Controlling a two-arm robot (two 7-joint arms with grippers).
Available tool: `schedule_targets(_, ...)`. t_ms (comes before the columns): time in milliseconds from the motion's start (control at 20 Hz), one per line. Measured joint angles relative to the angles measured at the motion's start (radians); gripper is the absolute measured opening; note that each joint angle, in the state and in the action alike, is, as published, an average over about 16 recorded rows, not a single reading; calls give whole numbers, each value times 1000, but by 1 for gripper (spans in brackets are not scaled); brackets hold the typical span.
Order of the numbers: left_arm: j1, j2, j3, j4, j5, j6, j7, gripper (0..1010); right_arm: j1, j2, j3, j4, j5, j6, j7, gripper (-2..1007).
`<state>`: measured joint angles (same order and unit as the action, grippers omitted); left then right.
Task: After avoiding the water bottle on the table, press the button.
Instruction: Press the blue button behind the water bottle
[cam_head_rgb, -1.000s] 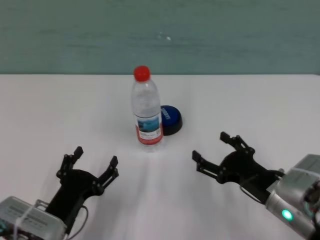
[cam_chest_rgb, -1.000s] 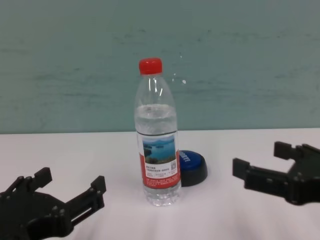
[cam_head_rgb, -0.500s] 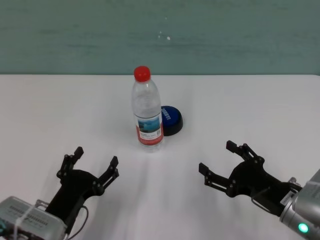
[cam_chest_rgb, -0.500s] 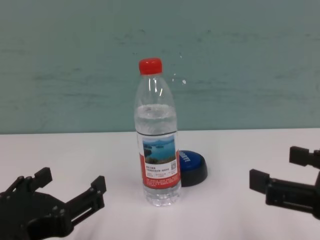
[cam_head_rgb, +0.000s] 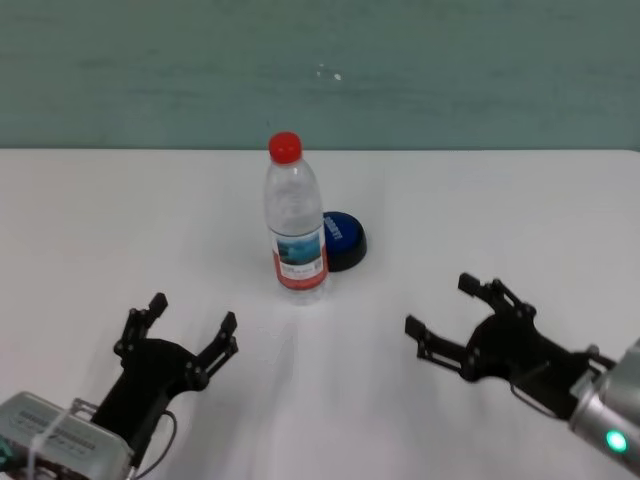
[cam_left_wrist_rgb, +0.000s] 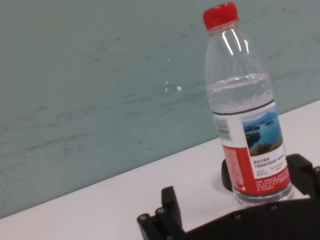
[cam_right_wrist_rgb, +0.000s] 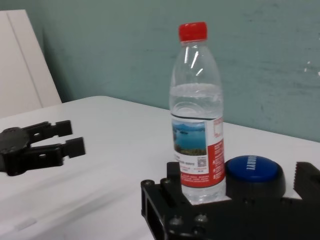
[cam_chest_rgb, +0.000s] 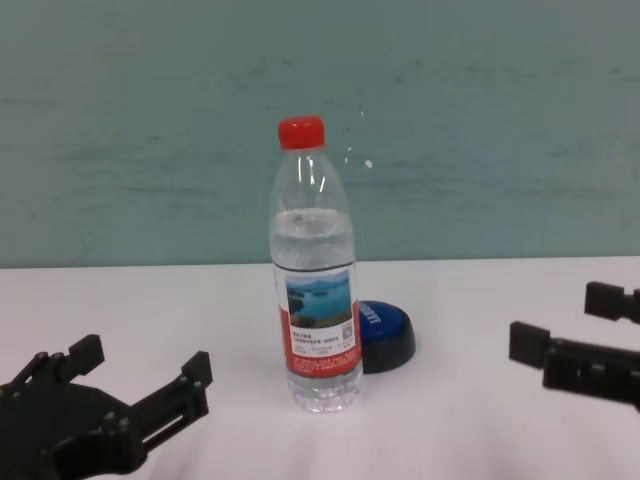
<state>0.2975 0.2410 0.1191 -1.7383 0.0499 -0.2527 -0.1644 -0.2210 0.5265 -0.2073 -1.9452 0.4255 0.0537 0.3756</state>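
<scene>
On my left, the left gripper (cam_head_rgb: 188, 335) sits low over the near part of the white surface (cam_head_rgb: 90, 220), forearm angled in from the lower-left corner, both fingers spread wide with nothing between them. It is well short of the bottle.

Moving toward the middle, the water bottle (cam_head_rgb: 294, 220) stands upright on the surface, red cap on, partly filled, its lake-photo label with the red band facing me. The blue button (cam_head_rgb: 342, 238) sits just behind it and to its right, close against the bottle's base; from the chest view the bottle covers the button's left edge, so I cannot tell whether they touch. The bottle stands directly between my left gripper and the button.

On my right, the right gripper (cam_head_rgb: 447, 312) hovers near the surface, arm reaching in from the lower-right corner, fingers parted and empty, pointing inward toward the middle. It is well apart from both bottle and button, with bare surface between it and the button.

A teal wall (cam_head_rgb: 480, 70) runs behind the surface.
</scene>
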Motion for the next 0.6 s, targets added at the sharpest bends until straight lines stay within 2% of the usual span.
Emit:
schedule_targets(350, 0, 0, 0, 0, 0, 0, 0, 1000, 48, 1, -8, 42, 27, -1, 1, 1004)
schedule_targets(600, 0, 0, 0, 0, 0, 0, 0, 1000, 81, 6, -23, 70, 4, -1, -9, 1004)
